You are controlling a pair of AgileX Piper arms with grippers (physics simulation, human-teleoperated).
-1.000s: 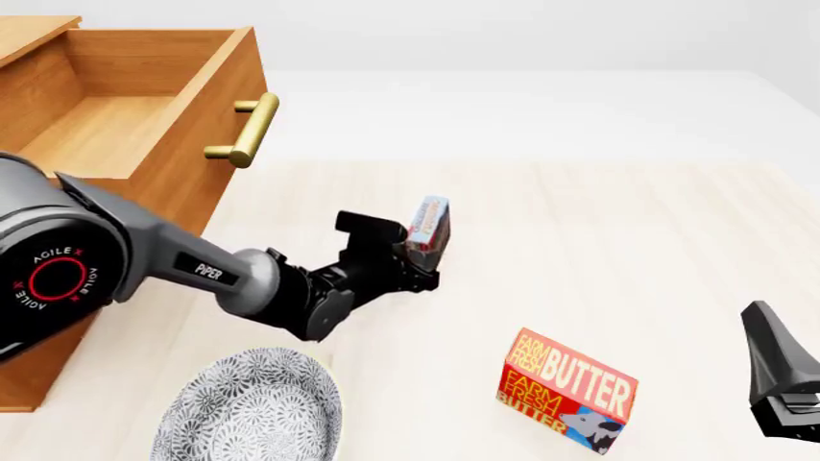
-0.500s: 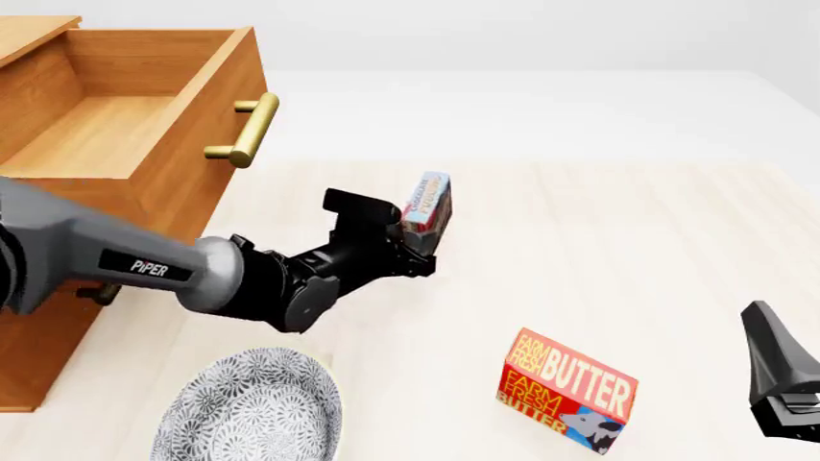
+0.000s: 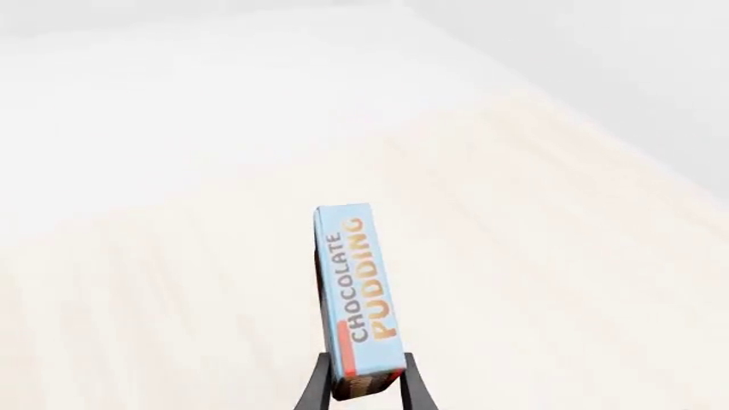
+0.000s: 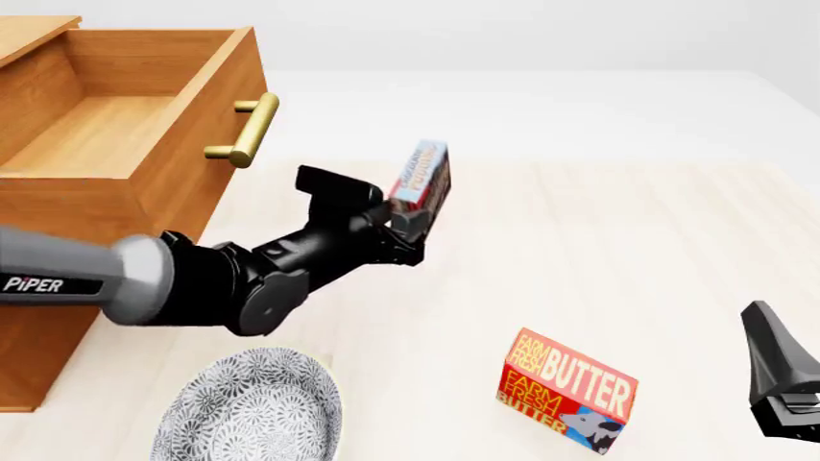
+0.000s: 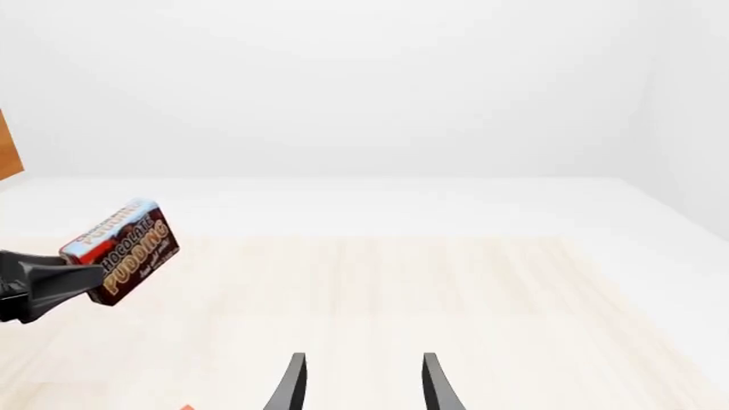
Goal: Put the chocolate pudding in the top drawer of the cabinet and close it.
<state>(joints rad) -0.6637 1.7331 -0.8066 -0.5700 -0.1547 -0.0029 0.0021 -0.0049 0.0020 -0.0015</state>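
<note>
My left gripper is shut on the chocolate pudding, a thin box with a light blue top and dark brown bottom. It holds the box above the table, to the right of the cabinet. The left wrist view shows the box pinched at its lower end between the fingertips. The right wrist view shows it too. The top drawer stands open and empty, brass handle facing right. My right gripper is open and empty at the front right edge.
A red-orange butter box stands on the table at front right. A grey patterned plate lies at the front, below the left arm. The cabinet fills the left side.
My left gripper has lifted the chocolate pudding off the table and carried it up and slightly left, toward the drawer. The right arm has not moved.
</note>
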